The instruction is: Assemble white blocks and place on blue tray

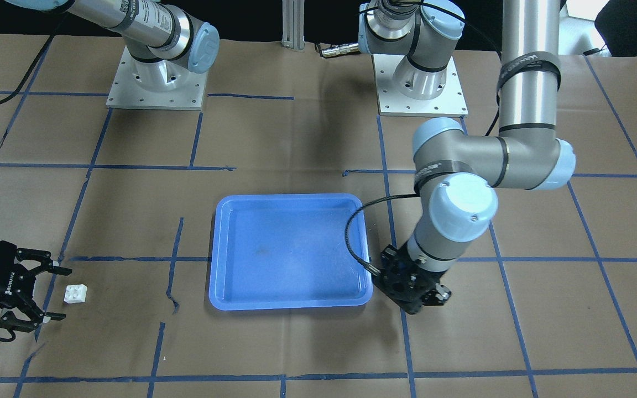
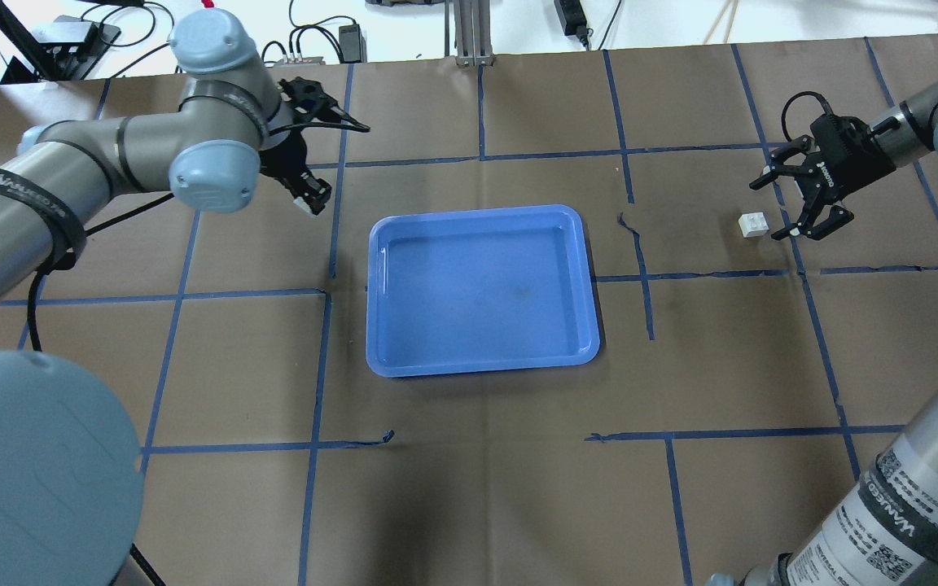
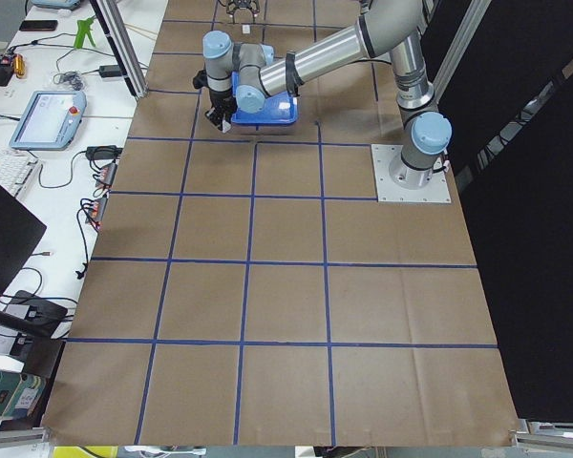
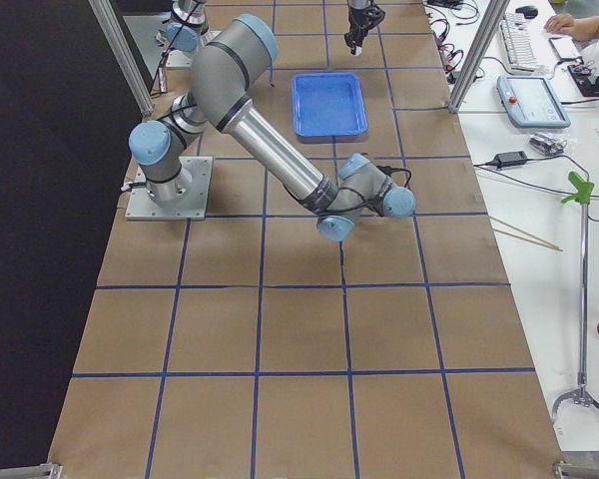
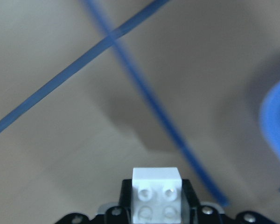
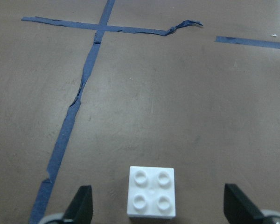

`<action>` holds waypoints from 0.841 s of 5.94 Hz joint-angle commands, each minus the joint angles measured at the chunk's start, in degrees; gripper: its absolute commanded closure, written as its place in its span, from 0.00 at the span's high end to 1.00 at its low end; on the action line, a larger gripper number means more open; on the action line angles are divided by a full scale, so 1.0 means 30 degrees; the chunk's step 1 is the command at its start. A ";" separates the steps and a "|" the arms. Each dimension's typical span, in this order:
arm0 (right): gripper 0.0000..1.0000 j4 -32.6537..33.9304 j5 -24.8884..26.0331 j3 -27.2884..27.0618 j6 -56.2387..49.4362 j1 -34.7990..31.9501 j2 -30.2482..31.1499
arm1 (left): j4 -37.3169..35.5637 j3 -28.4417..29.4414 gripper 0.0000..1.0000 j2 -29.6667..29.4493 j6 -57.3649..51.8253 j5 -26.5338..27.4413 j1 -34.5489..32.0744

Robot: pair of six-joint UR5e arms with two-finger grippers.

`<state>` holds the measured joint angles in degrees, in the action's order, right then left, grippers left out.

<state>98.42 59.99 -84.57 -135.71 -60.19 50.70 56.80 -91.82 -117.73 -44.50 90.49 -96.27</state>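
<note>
1. Left pincer: closed on the first white block. The left wrist view shows the block clamped between the fingers, four studs facing the camera. The pincer is near the corner of the blue tray that faces the operators' edge on the left-arm side, outside the rim.

2. Right pincer: spread wide and holding nothing. The second white block rests on the table, studs up. It lines up with the gap between the fingers, at their tips, and touches neither.

3. Blue tray: flat on the table between the two arms. The second white block lies well apart from it, on the right-arm side, level with the tray rim nearest the operators' edge.

4. Markings:
   - A black strap on the left arm carries white lettering that starts "WAN". The remaining letters cannot be read with confidence.
   - The right pincer body bears a short white word, too small to read.
   - Coded labels on the right arm are also illegible.
</note>
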 commanded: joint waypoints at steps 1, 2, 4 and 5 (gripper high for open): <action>0.98 -0.0023 0.0073 -0.0316 -0.0057 0.0024 -0.0026 | -0.0269 -0.0765 0.00 0.0189 -0.2906 0.0014 -0.3636; 0.78 0.0034 0.0131 -0.0288 -0.0057 -0.0004 -0.0026 | -0.0446 -0.1612 0.00 0.0132 -0.5415 -0.0073 -0.4114; 0.35 0.0064 0.0161 -0.0229 -0.0144 0.0025 0.0003 | -0.1526 -0.1916 0.00 -0.0479 -0.5646 -0.0857 -0.4412; 0.27 0.0064 0.0451 -0.0142 -0.0145 0.0025 0.0032 | -0.1444 -0.2174 0.01 -0.0484 -0.5820 -0.1329 -0.4557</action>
<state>98.60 60.71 -85.19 -136.08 -60.12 50.72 52.76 -97.83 -118.82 -61.44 88.01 -109.51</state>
